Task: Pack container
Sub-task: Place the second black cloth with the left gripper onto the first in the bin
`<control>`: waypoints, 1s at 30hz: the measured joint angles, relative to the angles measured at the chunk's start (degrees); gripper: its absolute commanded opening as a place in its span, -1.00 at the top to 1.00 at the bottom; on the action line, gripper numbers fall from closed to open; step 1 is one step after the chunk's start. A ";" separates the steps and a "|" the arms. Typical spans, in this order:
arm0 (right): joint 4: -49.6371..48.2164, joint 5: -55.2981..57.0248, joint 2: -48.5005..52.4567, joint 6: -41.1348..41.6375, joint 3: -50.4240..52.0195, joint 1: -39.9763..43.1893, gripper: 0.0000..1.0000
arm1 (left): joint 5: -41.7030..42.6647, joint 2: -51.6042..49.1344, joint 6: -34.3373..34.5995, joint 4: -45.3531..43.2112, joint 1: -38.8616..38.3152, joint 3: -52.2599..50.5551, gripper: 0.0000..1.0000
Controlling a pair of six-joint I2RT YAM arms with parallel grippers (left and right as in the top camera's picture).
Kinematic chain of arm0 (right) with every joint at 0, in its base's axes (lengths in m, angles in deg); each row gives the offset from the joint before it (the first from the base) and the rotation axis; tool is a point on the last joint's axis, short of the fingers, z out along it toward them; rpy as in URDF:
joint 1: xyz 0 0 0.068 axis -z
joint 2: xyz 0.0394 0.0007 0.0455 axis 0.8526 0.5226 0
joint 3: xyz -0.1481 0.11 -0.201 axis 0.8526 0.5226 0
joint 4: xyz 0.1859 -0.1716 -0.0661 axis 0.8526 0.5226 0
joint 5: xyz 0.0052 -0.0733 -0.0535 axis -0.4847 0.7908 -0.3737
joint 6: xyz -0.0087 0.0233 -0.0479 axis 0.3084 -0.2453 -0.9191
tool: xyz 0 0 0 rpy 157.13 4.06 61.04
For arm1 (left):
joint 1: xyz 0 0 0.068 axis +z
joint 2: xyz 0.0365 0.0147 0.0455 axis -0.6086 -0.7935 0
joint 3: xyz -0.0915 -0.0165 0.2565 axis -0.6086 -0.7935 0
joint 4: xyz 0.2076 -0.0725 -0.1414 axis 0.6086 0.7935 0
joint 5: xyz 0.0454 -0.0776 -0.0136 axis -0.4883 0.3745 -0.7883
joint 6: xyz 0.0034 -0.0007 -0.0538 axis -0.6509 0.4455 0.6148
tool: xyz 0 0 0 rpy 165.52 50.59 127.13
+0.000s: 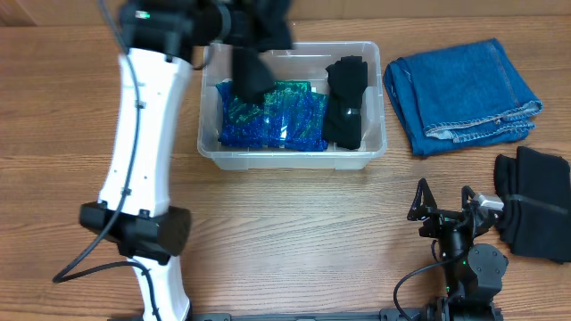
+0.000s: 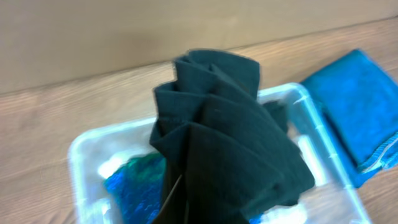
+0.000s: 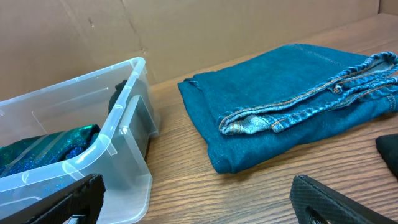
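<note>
The clear container [image 1: 294, 160] stands at the table's middle back. Inside it lie a shiny blue-green cloth [image 1: 277, 116] on the left and a folded black garment [image 1: 346, 102] on the right. My left gripper [image 1: 243, 31] is above the container's back left part, shut on a dark folded cloth [image 1: 254, 67] that hangs over the blue-green cloth. In the left wrist view this dark cloth [image 2: 224, 143] fills the middle and hides the fingers, with the container [image 2: 78, 155] below. My right gripper [image 1: 443, 207] is open and empty, low over the table at the front right; in the right wrist view it [image 3: 199, 199] faces the folded blue jeans.
Folded blue jeans [image 1: 464, 94] lie right of the container, also in the right wrist view [image 3: 292, 106] and the left wrist view [image 2: 360, 106]. A pile of black clothes [image 1: 535, 201] lies at the right edge, beside the right gripper.
</note>
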 measured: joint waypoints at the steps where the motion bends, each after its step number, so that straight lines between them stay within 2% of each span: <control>1: 0.02 0.00 0.00 0.04 0.02 -0.02 -1.00 | -0.98 -0.11 0.94 -1.77 -2.19 0.00 0.92; 3: 0.00 0.00 0.00 0.04 0.02 0.00 -1.00 | -4.20 -0.74 3.15 -5.16 -7.21 0.02 0.92; 8: 0.02 0.00 0.00 0.02 0.02 -0.02 -1.00 | -8.09 -6.23 8.28 -7.17 -13.40 0.09 0.92; 14: 0.00 0.02 0.00 0.02 0.00 -0.02 -1.00 | -8.70 -17.09 18.45 -7.43 -13.81 0.07 0.92; 21: 0.00 0.02 0.00 0.02 0.00 -0.02 -1.00 | -5.57 -22.36 22.51 -12.66 -15.80 0.07 0.92; 27: 0.00 0.00 0.00 0.04 0.02 -0.02 -1.00 | -4.13 -22.75 24.76 -16.46 -18.10 0.07 0.92; 28: 0.00 0.02 0.00 0.02 0.02 0.00 -1.00 | -3.82 -22.75 24.96 -16.83 -18.45 0.09 0.40; 29: 0.00 0.00 0.00 0.02 0.02 -0.02 -1.00 | -3.72 -22.75 25.27 -16.92 -18.67 0.07 0.05; 30: -0.02 0.00 0.00 0.02 0.02 0.00 -1.00 | -3.61 -22.75 25.46 -16.92 -18.71 0.09 -0.50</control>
